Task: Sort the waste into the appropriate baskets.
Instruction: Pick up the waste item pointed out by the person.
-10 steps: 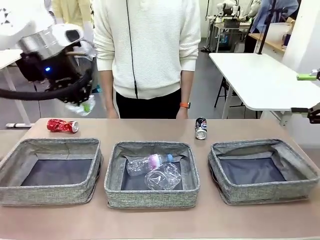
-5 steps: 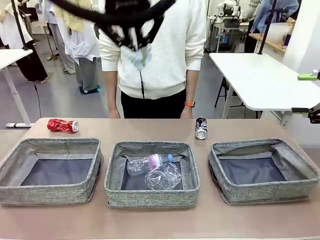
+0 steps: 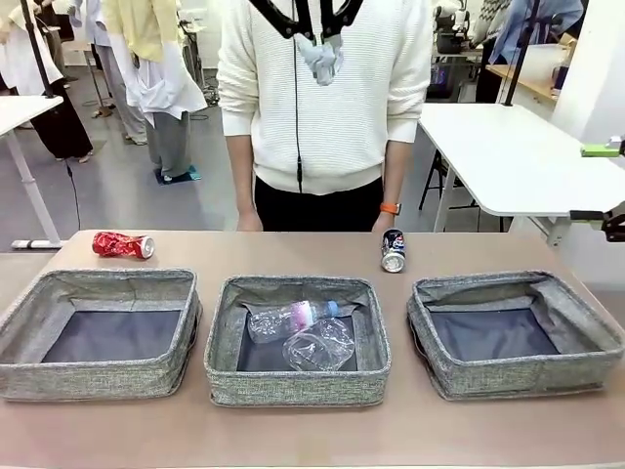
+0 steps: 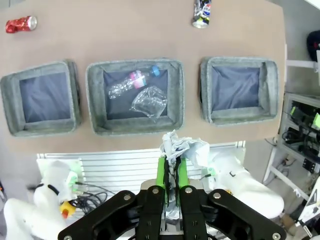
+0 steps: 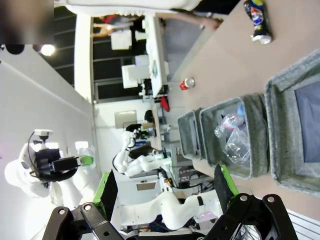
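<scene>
At the front view's top centre, the black green-padded left gripper (image 3: 318, 35) pinched crumpled white paper (image 3: 321, 59); the right gripper (image 5: 165, 188) stood spread wide.

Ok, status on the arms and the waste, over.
Left jaws shut on paper, high above table. Right jaws open, empty. Bottle, cup in middle basket; red can, dark can on table. Person stands at far edge.
</scene>
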`<state>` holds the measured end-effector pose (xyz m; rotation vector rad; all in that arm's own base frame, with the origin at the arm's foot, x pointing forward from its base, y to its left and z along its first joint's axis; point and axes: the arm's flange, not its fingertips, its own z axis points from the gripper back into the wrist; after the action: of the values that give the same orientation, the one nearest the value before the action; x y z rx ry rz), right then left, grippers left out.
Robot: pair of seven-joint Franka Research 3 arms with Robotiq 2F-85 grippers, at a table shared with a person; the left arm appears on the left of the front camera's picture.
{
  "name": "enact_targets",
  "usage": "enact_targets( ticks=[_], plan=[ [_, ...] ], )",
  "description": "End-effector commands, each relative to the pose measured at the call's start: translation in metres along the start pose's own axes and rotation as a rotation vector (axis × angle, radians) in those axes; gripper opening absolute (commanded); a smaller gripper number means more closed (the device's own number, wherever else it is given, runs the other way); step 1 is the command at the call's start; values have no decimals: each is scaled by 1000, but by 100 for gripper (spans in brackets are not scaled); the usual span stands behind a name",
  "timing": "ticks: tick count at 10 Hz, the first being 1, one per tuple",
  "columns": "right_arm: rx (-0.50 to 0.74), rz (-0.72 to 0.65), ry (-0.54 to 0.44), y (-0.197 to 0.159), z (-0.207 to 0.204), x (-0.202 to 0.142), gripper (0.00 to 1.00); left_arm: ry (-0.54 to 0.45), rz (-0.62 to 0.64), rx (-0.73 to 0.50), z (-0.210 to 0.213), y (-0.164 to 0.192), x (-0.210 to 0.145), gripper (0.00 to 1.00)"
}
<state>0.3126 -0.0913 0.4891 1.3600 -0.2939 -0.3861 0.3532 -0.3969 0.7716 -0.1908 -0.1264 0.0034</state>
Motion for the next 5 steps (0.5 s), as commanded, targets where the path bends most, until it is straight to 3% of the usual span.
enact_targets(
  ticks=[1, 5],
  plan=[
    [-2, -1, 7, 2, 2, 0, 100, 14, 31, 16, 8, -2, 6, 8],
    [-2, -1, 7, 2, 2, 0, 100, 4, 5, 1, 0, 1, 3, 8]
  ],
)
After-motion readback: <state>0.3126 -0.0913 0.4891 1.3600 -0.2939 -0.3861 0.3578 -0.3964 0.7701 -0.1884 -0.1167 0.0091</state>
